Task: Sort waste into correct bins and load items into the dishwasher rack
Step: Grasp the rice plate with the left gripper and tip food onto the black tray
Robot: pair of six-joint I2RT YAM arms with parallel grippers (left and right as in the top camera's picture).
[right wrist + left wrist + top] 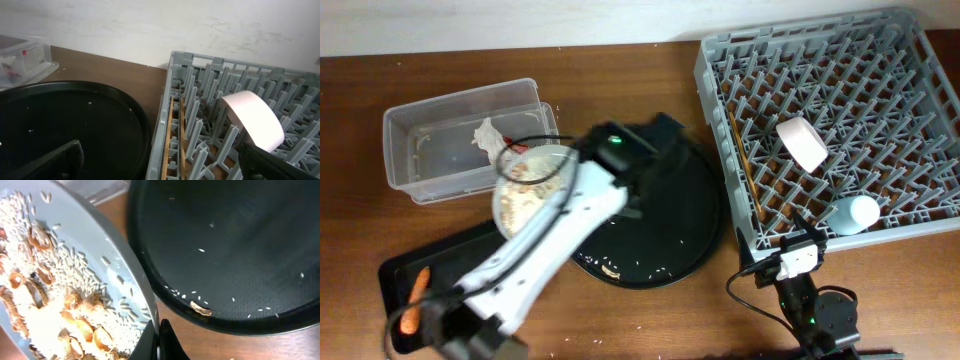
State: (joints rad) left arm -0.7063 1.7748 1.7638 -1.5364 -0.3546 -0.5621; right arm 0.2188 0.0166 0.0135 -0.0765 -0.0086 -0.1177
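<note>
My left gripper (159, 341) is shut on the rim of the pale grey-green plate (107, 255) and holds it tilted. The plate (530, 185) carries beige rice and food scraps (60, 305) and sits beside the clear tub (415, 150). The tub holds the white napkin (486, 134) and the red wrapper (518, 147). The orange carrot (416, 298) lies in the small black tray (390, 275). The dishwasher rack (720, 100) holds the white bowl (802, 142), the light-blue cup (850, 213) and the chopsticks (745, 170). My right gripper (165, 165) is open and empty at the rack's front left corner.
The large round black tray (660, 225) lies in the middle, with loose rice grains and one food scrap (201, 309) on it. In the right wrist view the bowl (252, 120) and the chopsticks (175, 135) sit among the rack's pegs (200, 100).
</note>
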